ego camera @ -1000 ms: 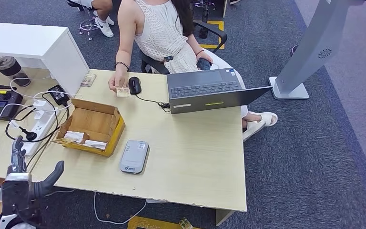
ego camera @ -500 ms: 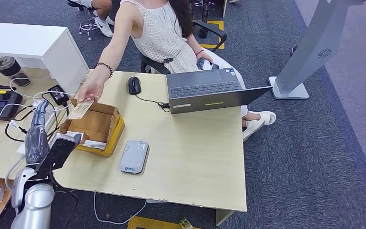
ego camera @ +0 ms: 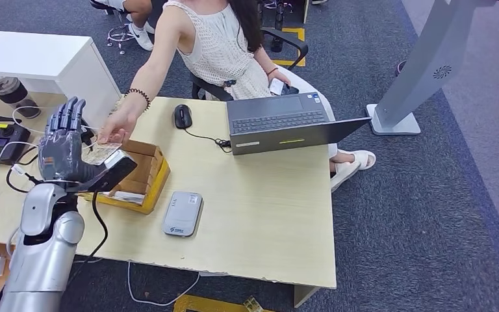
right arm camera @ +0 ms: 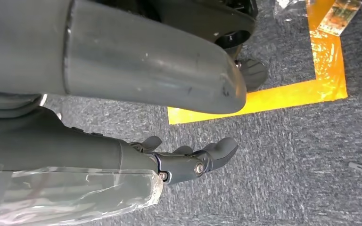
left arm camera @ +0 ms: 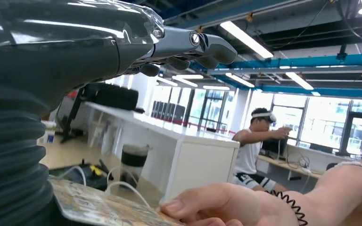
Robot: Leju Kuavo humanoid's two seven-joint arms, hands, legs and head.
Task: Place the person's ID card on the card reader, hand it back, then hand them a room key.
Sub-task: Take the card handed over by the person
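Note:
My left hand (ego camera: 70, 151) is raised over the table's left side, palm down, its fingers (left arm camera: 188, 44) stretched out straight. The person's hand (ego camera: 114, 128) holds the ID card (ego camera: 100, 153) and lays it against my palm, just above my thumb (ego camera: 113, 173). In the left wrist view the card (left arm camera: 99, 207) lies beside the wrist cover, with the person's fingers (left arm camera: 207, 205) on it and my own fingers well apart from it. The grey card reader (ego camera: 183, 212) lies on the table near the front edge. My right hand (right arm camera: 193, 162) hangs over the carpet, holding nothing.
An open cardboard box (ego camera: 133, 174) with white cards inside sits right under my left hand. A laptop (ego camera: 279, 123) and a mouse (ego camera: 183, 116) stand in front of the seated person. Cables and a power strip (ego camera: 52, 170) lie at the left.
My left arm has risen from the table's front-left corner to above the box. The person has carried the card from beside the mouse over to my palm.

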